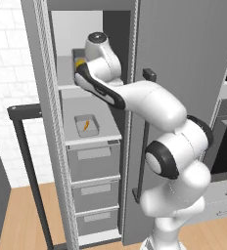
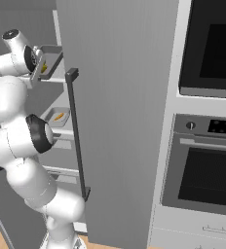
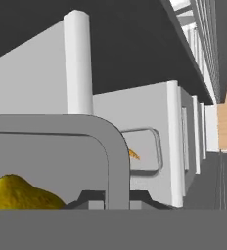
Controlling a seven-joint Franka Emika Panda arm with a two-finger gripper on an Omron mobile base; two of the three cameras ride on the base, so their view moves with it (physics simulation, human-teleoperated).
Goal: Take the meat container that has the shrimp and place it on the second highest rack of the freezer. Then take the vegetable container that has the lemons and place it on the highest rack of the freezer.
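The freezer (image 1: 93, 146) stands open, with 2 pale shelves above 3 grey drawers. The white arm (image 1: 149, 105) reaches into it at the level of the highest rack (image 1: 64, 73). On the second highest rack (image 1: 86, 134), near its front edge, sits the meat container (image 1: 86, 125) with the small orange shrimp (image 1: 86, 125) inside, so I judge the first half of the task is done. The vegetable container (image 3: 86, 146) is at the front edge of the highest rack, and the lemons (image 3: 22, 193) show as a yellow mass inside it. The gripper (image 3: 116, 197) has its jaws pinched on the rim of this container. I cannot tell if the container already rests flat on the shelf. What is left, I think, is to release it and pull the arm out.
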